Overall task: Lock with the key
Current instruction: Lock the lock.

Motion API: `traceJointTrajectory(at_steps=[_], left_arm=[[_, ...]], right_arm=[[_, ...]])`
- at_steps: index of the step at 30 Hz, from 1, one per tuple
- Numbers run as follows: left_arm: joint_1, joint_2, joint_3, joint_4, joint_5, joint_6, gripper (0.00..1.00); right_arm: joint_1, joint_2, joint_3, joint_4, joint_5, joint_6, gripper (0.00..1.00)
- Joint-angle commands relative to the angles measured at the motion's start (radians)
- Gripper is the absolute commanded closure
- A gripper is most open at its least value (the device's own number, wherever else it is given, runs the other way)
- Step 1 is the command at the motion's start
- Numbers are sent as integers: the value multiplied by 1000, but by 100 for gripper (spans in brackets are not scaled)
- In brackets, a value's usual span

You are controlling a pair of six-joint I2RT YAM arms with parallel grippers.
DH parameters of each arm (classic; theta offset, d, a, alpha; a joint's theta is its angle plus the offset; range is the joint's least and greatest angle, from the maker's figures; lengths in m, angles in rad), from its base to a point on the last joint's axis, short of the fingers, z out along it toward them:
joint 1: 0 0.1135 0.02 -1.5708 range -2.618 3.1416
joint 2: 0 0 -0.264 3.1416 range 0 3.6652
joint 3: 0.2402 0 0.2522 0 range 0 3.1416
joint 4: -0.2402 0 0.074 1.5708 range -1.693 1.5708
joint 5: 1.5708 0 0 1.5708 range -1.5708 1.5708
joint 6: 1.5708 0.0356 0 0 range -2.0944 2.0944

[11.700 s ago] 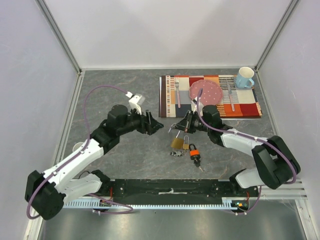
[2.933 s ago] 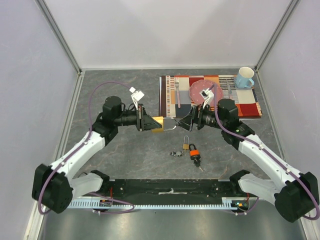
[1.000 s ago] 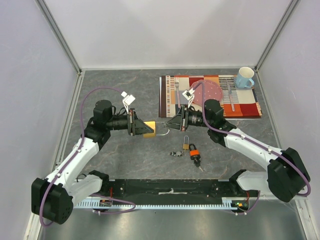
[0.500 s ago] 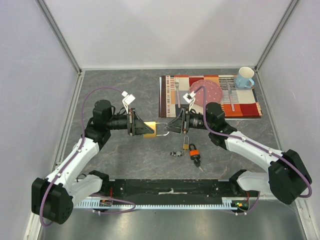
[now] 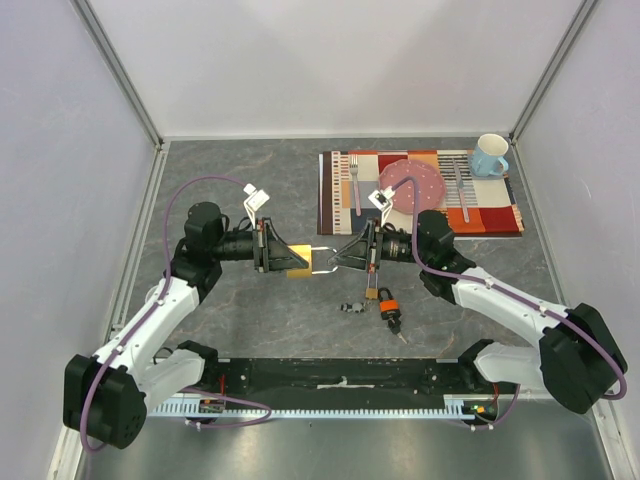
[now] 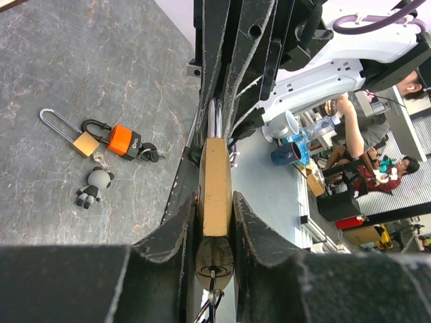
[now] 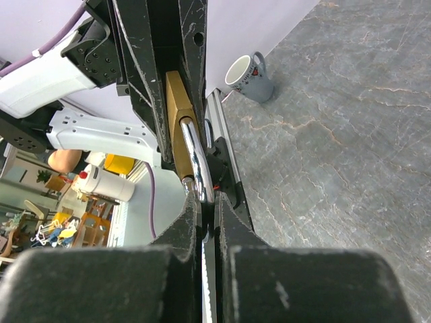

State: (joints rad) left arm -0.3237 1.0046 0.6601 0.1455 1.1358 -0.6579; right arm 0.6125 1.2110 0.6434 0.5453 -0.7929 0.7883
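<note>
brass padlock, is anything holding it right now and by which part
The left pincer clamps the brass padlock by its body; the right pincer is shut on its steel shackle.

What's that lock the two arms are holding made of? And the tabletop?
The padlock body looks like brass: yellow-gold with a dull sheen. Its shackle looks like polished steel, silvery with bright highlights. The tabletop looks like grey veined stone, possibly printed laminate.
</note>
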Motion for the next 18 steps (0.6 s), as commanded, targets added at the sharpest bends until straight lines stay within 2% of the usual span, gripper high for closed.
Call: traceJointTrajectory(at_steps=[1,18], left_arm=[[-3,-18,12,103,91,-68,98],[-3,23,1,164,45,-89,98]], right_arm=[[0,-15,2,56,1,-14,100],[36,-5,-7,139,3,65,100]])
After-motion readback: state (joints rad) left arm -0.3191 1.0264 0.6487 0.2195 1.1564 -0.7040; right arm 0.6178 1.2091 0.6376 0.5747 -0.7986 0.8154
